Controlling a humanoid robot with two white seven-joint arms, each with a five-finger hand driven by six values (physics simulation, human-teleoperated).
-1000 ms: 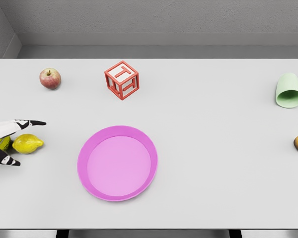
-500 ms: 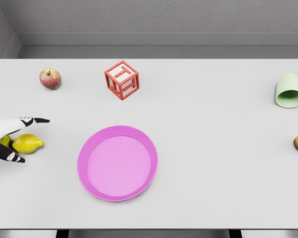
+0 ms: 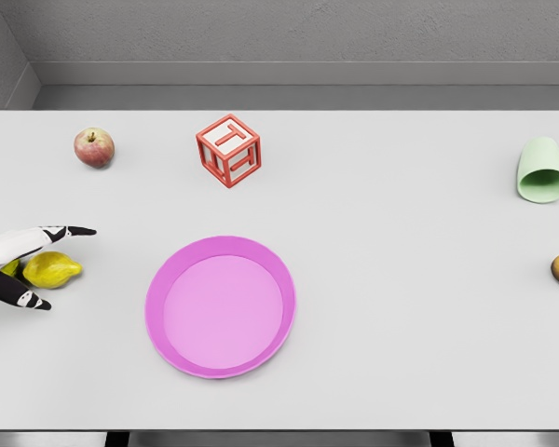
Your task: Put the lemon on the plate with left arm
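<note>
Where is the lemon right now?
In the head view the lemon lies on the table's far left, between the spread fingers of the left robot hand, left of the pink plate and below the apple.

A bare simulated test room: a plain white surface [image 3: 401,354] before a grey concrete-look wall [image 3: 289,33], with scattered props beyond the left hand [image 3: 19,265], a red letter block [image 3: 229,150] and an apple [image 3: 94,147].

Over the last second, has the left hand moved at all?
Yes. The left hand has crept right, toward the pink plate: its upper fingertip now reaches further that way, while the lemon between its fingers sits where it was.
</note>
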